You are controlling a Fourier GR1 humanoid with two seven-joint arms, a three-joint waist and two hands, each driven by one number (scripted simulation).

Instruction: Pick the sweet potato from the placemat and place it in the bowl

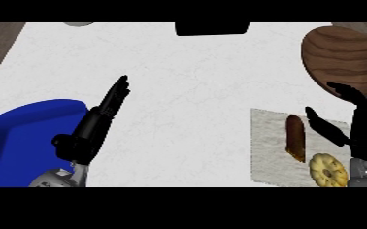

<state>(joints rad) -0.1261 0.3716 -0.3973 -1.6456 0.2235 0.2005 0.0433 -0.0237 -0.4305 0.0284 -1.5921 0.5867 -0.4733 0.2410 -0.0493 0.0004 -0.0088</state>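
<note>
At the desk's [186, 77] near-left corner sits a blue bowl [32, 140]. My left hand [93, 126] rests beside it, fingers [114, 92] straight and together. By the near-right edge, the sweet potato [294, 138] lies on the grey placemat [269, 145], a yellow squash [328, 171] next to it. My right hand [347, 126] hovers just right of the potato, fingers apart, holding nothing. A wooden board [335, 53] fills the far-right corner.

Pretty clearly a kitchen: white marble-look counter [193, 77] under my hands, a grey placemat [272, 145] just left of my right hand [344, 126] with a sweet potato [294, 138] and a yellow squash [328, 170], wooden board [333, 53] above it.
</note>
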